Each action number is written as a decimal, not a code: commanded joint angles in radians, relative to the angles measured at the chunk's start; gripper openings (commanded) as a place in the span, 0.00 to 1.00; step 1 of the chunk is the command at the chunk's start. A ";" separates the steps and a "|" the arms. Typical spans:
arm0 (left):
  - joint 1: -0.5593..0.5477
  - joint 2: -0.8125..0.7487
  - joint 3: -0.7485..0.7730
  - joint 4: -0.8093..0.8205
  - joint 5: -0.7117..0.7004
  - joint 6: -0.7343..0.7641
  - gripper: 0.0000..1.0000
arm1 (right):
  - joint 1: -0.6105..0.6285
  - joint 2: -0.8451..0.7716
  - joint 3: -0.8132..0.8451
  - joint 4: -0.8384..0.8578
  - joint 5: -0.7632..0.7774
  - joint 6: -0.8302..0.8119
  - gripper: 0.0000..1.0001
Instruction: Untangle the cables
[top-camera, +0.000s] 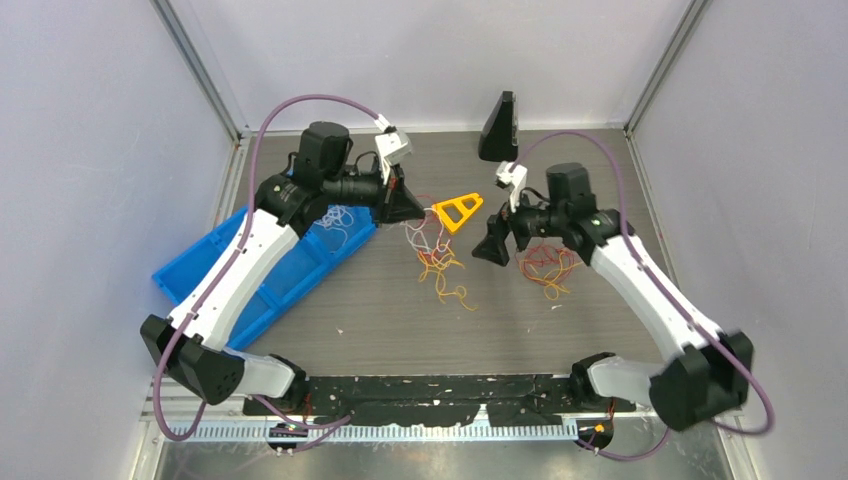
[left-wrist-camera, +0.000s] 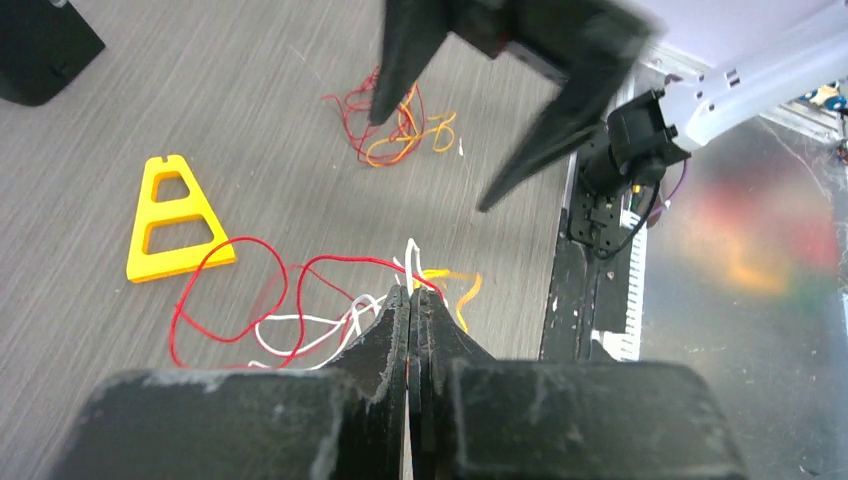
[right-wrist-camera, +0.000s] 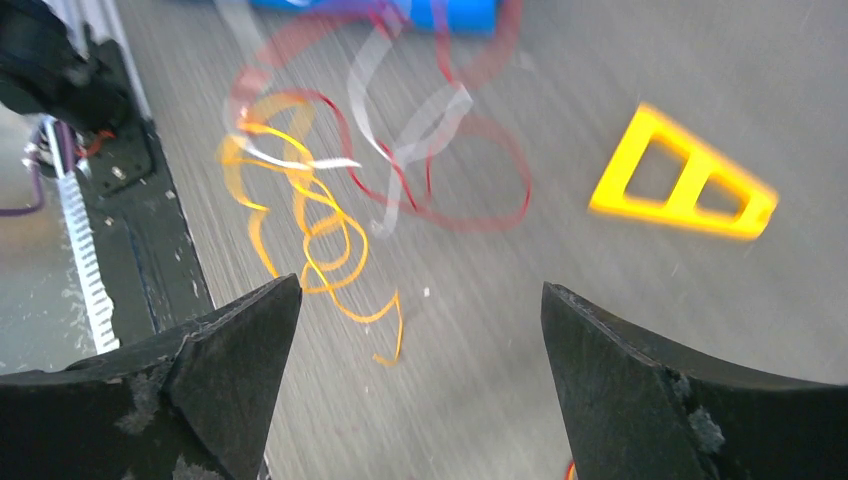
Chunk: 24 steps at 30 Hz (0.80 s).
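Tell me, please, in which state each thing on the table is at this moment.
left hand: shut on strands of the middle tangle
right hand: open, holding nothing
middle tangle: knotted; red, white and orange mixed
right tangle: knotted, lying on the table
blue bin: holds loose white cables
yellow triangle: lying flat
black block: standing upright

Dark grey wood-grain tabletop (top-camera: 400, 330) w/ pale walls (top-camera: 430, 60) at 9, 12 & 3 o'clock; aluminium frame posts (top-camera: 198, 70) at 11 & 1. Even, soft light.
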 joint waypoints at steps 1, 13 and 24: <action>0.003 0.035 0.090 0.054 -0.006 -0.135 0.00 | 0.029 -0.106 0.050 0.120 -0.072 0.035 0.95; -0.002 0.033 0.023 0.356 0.218 -0.429 0.00 | 0.256 -0.037 -0.068 0.755 0.205 0.190 0.95; 0.066 0.004 0.072 0.747 0.239 -0.803 0.00 | 0.294 0.132 -0.193 0.888 0.220 0.103 0.43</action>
